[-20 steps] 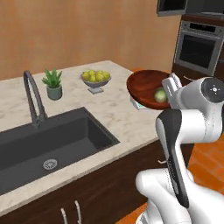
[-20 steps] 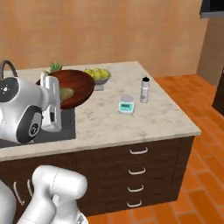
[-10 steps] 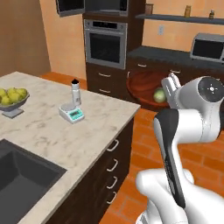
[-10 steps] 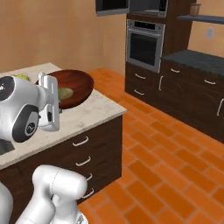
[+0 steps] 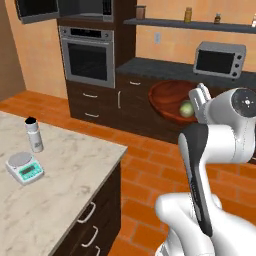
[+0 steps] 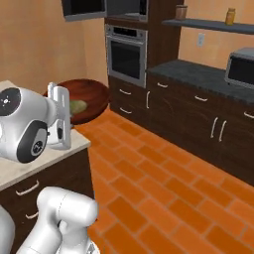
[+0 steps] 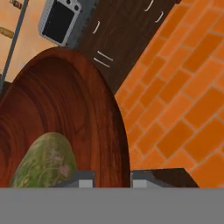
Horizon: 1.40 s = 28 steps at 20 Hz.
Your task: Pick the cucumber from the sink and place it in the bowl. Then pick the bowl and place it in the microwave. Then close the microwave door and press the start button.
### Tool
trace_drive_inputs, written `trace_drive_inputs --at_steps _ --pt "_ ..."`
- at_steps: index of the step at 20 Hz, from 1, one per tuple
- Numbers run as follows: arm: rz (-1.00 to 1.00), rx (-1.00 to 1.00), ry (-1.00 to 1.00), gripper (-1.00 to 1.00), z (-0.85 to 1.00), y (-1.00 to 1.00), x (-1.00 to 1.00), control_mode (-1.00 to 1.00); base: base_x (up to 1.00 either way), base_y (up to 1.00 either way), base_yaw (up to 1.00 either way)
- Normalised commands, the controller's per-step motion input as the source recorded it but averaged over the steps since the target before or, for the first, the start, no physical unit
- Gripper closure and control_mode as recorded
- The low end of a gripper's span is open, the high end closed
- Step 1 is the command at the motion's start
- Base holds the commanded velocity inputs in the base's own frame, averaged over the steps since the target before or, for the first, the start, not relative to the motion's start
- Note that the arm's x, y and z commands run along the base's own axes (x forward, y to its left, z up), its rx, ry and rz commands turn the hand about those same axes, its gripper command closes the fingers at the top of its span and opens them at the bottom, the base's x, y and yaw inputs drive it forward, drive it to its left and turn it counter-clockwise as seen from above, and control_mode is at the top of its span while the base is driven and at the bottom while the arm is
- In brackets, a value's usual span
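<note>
Holding: the end effector (image 7: 113, 178) is clenched on the rim of the bowl (image 5: 172, 100), one finger (image 7: 85, 178) inside the rim and the other outside.
Bowl: lifted in the air in front of the robot, touching no surface; in the left base view it is seen before the dark lower cabinets (image 5: 150, 107).
Cucumber: it lies inside the bowl (image 7: 65, 113), near the gripped rim, just beside the inner finger; pale green with brownish spots (image 7: 46, 162). It shows also at (image 5: 186, 108) and (image 6: 77, 106).
Microwave: high on the wall, directly above the oven (image 5: 87, 60); its door (image 5: 35, 10) stands open to the left and the cavity (image 5: 82, 7) is grey.
Surface: the marble surface (image 5: 55, 195) is at lower left of the bowl, well apart from it; a small scale (image 5: 24, 167) and a shaker (image 5: 34, 134) stand on it.
Toaster oven: grey, on the dark counter, above and right of the bowl (image 5: 219, 59).
Floor: orange bricks below the bowl (image 6: 173, 188).
</note>
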Motion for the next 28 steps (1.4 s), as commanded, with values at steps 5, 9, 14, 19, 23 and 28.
trace_drive_inputs --at_steps 5,9,14,19,23,28 --pt "0.00 0.00 0.00 1.00 0.00 0.00 0.00 1.00 0.95 -1.00 -0.01" --pt "0.00 0.00 0.00 1.00 0.00 0.00 0.00 1.00 0.94 -1.00 0.00" --pt "0.00 0.00 0.00 1.00 0.00 0.00 0.00 1.00 1.00 -1.00 0.14" --pt "0.00 0.00 0.00 1.00 0.00 0.00 0.00 1.00 1.00 -0.93 0.23" --pt "0.00 0.00 0.00 1.00 0.00 0.00 0.00 1.00 1.00 -0.59 0.37" --pt "0.00 0.00 0.00 1.00 0.00 0.00 0.00 1.00 0.91 -0.43 0.49"
